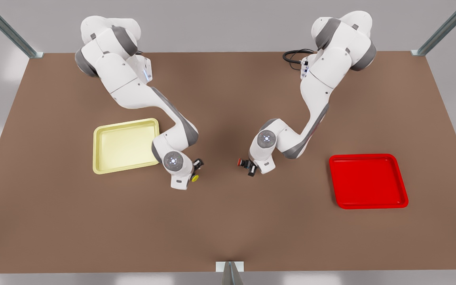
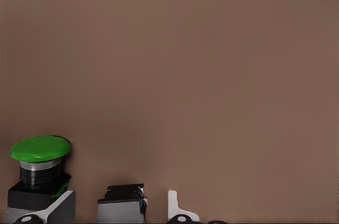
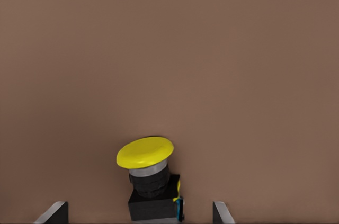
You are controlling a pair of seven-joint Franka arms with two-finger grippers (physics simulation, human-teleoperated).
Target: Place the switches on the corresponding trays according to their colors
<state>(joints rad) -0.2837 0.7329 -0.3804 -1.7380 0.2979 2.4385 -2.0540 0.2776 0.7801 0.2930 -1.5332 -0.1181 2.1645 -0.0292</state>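
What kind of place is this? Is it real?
It looks like a pretend robot workbench drawn by a computer, not a real room. Two white arms stand on a plain brown table with a yellow tray and a red tray, framed by metal posts.

Right gripper (image 1: 196, 170): fingers standing apart, straddling the yellow switch (image 3: 151, 181).
Left gripper (image 1: 249, 168): green switch (image 2: 39, 168) crowding one finger's outer side.
Table (image 1: 220, 221): lying bare between the arms.
Yellow tray (image 1: 123, 146), red tray (image 1: 366, 180): interiors lying unobstructed.

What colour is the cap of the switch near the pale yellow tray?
Yellow cap, on a black body; right wrist view shows it best.
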